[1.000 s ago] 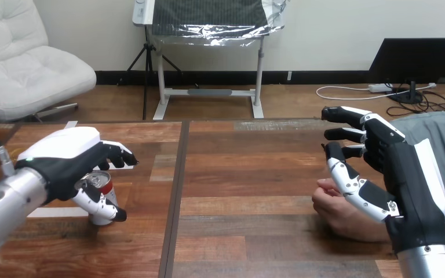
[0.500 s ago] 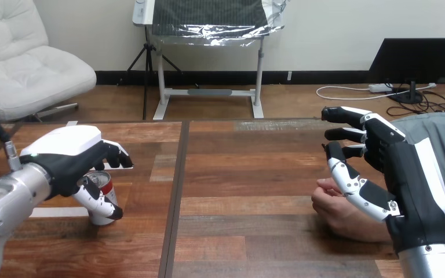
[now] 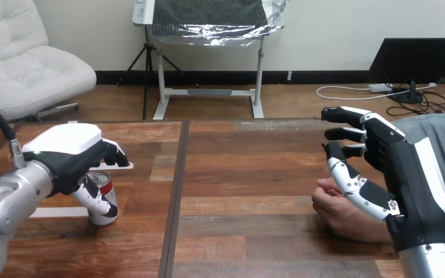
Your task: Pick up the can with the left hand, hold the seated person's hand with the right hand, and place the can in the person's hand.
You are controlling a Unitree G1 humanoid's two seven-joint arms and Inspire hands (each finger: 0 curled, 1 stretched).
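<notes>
One right hand (image 3: 408, 174), nearest, its forearm cut off by the bottom edge. I see its fingers spread, nearly straight, holding nothing. One person's hand (image 3: 339, 211) on the table (image 3: 255, 174), partly hidden behind that thumb. One left hand (image 3: 69, 153) arched over one can (image 3: 108, 191), fingers loosely bent, not closed. The can stands upright at the table's left, half hidden by the thumb.

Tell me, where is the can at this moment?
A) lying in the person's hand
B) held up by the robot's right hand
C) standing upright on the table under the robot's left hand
C: the can stands upright on the table, with the left hand over it.
</notes>
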